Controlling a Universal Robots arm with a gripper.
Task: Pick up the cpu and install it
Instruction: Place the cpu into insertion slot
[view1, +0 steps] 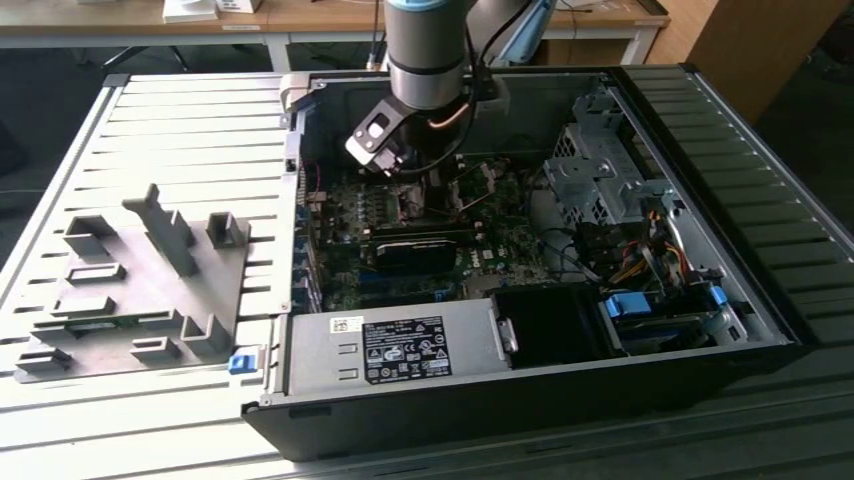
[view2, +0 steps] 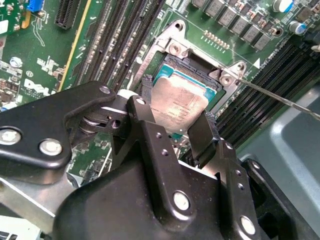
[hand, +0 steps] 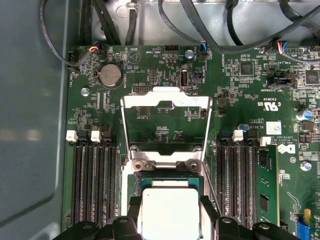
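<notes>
Fingers (view2: 155, 142) of the gripper (view2: 177, 107) pinch the cpu (view2: 182, 100) by two opposite edges. Its silver top faces up, slightly tilted, right over the socket (view2: 195, 62) on the motherboard (hand: 150, 67). Fully seated or not, cannot tell. The socket's metal load plate (hand: 167, 97) stands swung open. Exterior view: arm (view1: 427, 50) reaches down into the open computer case (view1: 534, 395); grey fixture plate (view1: 134, 290) lies on the slatted tabletop (view1: 187, 120), at 9 o'clock from the case.

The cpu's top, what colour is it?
The cpu is silver-grey, clearest in the second wrist view.
</notes>
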